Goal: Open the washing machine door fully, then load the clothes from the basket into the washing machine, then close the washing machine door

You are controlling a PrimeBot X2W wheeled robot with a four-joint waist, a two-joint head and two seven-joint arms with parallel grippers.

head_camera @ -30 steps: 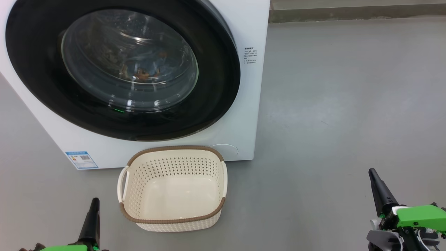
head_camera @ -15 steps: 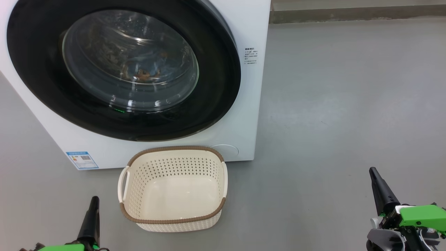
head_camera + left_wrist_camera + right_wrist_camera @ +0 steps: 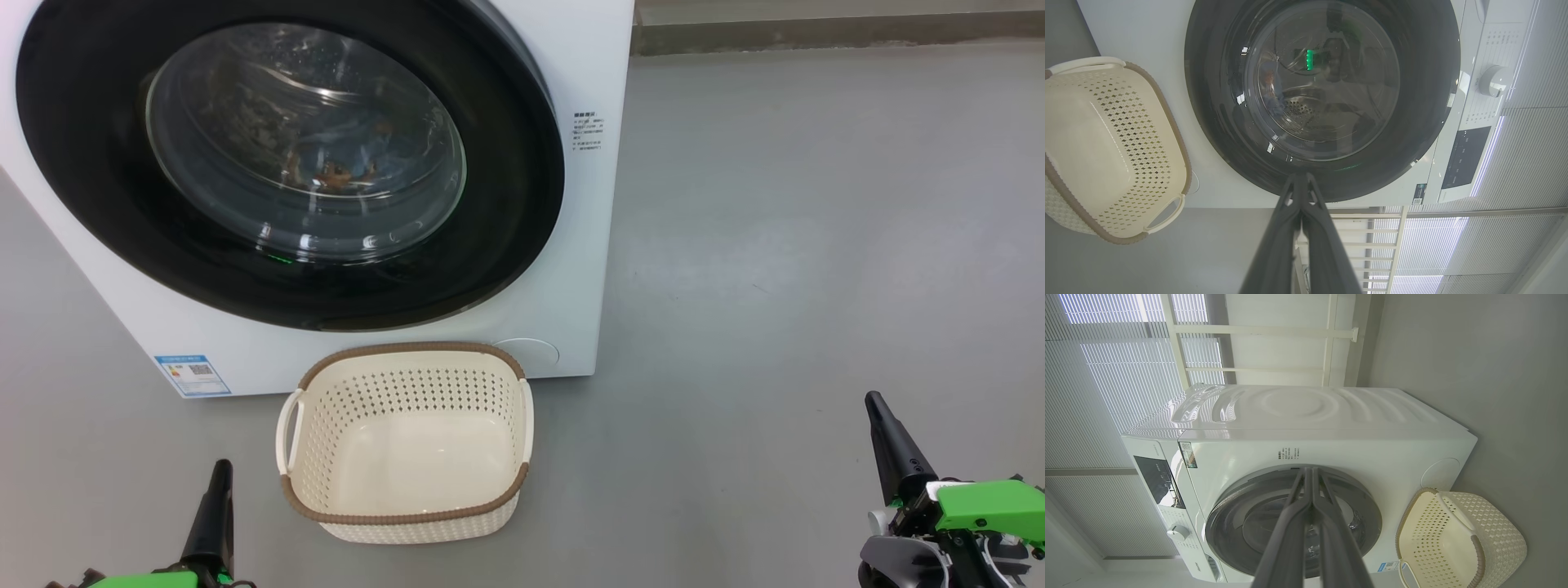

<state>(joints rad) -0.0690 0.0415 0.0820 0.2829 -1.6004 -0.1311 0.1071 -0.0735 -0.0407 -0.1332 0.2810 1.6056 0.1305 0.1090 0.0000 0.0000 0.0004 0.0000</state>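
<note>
Clothes [image 3: 343, 167] in light blue and orange-brown lie low in the drum of one white washing machine [image 3: 584, 269], seen through the clear glass bowl of its single round washing machine door [image 3: 522, 204]. The door sits closed against the machine's front. How many garments are inside cannot be told through the reflections. One cream basket [image 3: 424, 523] with a brown rim stands on the grey floor [image 3: 775, 245] just in front of the machine, below the door's lower edge and apart from it, its bare bottom showing. One blue label sticker [image 3: 192, 374] marks the machine's lower left front corner, and one round cap [image 3: 526, 353] sits at its lower right front corner. Two grippers hang short of the machine: the left gripper [image 3: 221, 469] in front of the sticker corner, the right gripper [image 3: 873, 402] well off the machine's right side, over floor. Each has its two long dark fingers pressed together, gripping nothing.
</note>
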